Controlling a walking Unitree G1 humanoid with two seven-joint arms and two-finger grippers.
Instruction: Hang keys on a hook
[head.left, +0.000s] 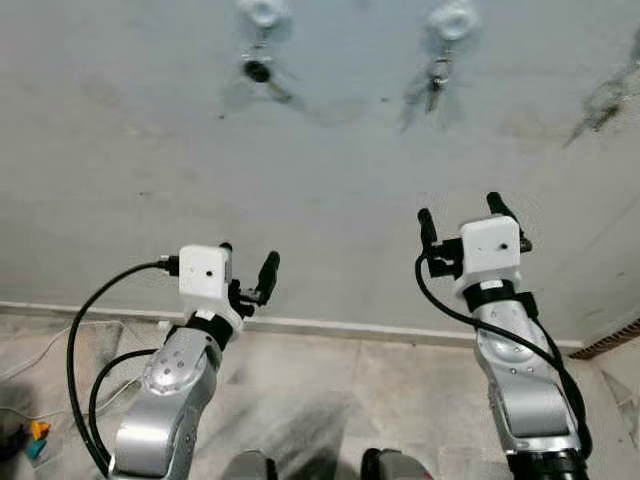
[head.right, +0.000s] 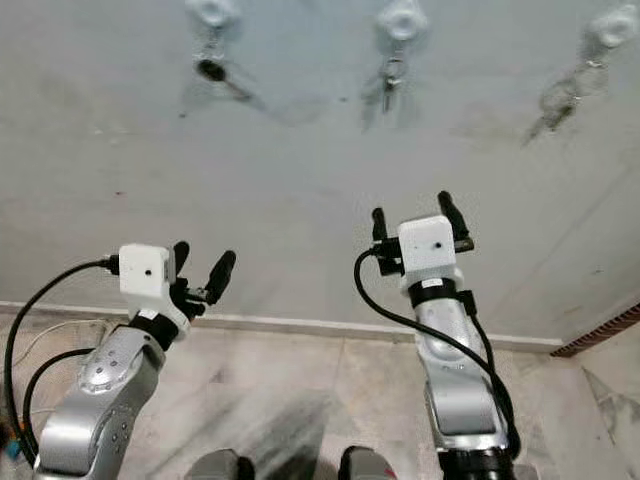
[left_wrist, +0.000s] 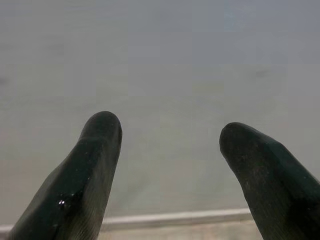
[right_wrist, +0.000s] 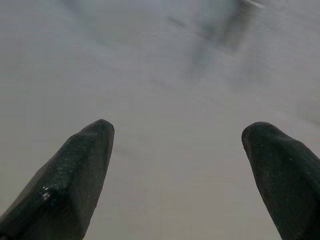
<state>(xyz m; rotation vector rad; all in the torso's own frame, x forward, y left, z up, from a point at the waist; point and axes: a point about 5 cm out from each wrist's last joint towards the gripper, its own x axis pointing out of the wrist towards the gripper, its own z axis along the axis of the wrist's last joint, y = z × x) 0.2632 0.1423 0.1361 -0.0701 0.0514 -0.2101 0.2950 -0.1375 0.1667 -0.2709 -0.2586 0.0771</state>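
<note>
**Both grippers empty below the wall hooks**

While I face the pale grey plaster wall (head.left: 330, 150), three round white plastic hooks sit high on it. The left white hook (head.right: 212, 10) carries a dark round key fob (head.right: 210, 69); the middle white hook (head.right: 402, 18) carries small silver metal keys (head.right: 389, 80); the right white hook (head.right: 610, 27) carries another key bunch (head.right: 560, 98), blurred. My left gripper (head.left: 248, 265) is well below the left hook, fingers spread, holding nothing. My right gripper (head.right: 412, 218) is below the middle hook, fingers spread, holding nothing. White skirting board (head.left: 330, 327) runs below both grippers.
</note>
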